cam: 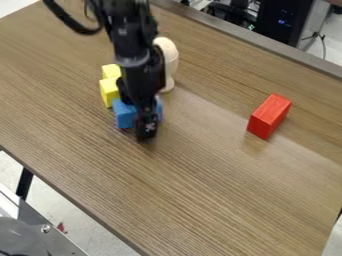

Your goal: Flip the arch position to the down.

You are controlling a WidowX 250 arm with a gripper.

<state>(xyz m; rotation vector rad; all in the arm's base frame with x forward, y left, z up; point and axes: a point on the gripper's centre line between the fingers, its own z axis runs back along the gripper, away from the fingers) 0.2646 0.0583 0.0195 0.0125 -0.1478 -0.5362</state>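
The black gripper [146, 129] hangs down over the left-centre of the table, its tip low near the wood. Directly behind it is a blue block [124, 114], which shows on both sides of the gripper; its middle is hidden, so I cannot tell whether it is an arch or which way it faces. Touching or gripping between the two cannot be made out.
Yellow blocks [109, 92] stand just left of the arm, behind the blue one. A pale rounded wooden piece [169, 62] stands upright at the arm's right. Farther right lies a red block [269, 116]. The brown table [200, 200] has its front edge at lower left.
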